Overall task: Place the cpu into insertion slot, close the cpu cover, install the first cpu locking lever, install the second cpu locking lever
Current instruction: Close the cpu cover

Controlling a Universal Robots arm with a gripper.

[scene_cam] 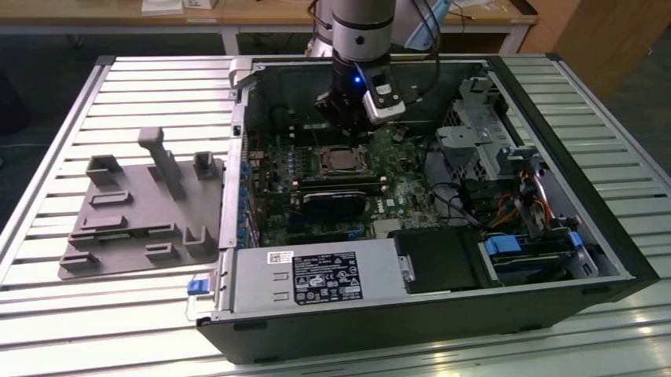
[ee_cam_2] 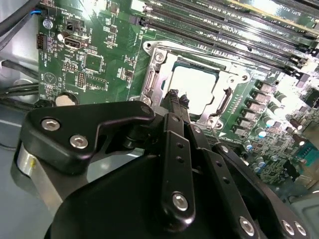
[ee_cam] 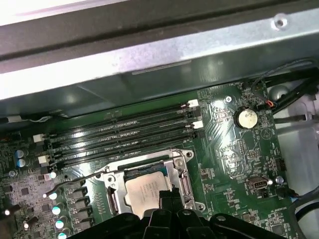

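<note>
The cpu [scene_cam: 338, 160] lies flat in the motherboard socket inside the open computer case, its pale metal top showing in both wrist views [ee_cam_2: 193, 83] [ee_cam: 143, 191]. The cpu cover [ee_cam_2: 153, 74], a silver frame with a square window, lies down around the chip [ee_cam: 182, 175]. A thin wire locking lever [ee_cam: 70, 182] sticks out along one side of the socket. My gripper [scene_cam: 341, 130] hangs just above the socket's edge. Its narrow black fingertips [ee_cam_2: 176, 97] [ee_cam: 167, 197] are pressed together, shut on nothing, over the cover's rim.
Memory slots [ee_cam: 124, 134] run beside the socket, and a coin battery [ee_cam: 245, 118] sits beyond it. A black block [scene_cam: 338, 204] lies in front of the socket, a power supply [scene_cam: 304, 279] by the case front, and a drive cage [scene_cam: 493, 133] at the exterior view's right. A grey fixture tray [scene_cam: 137, 212] stands outside the case.
</note>
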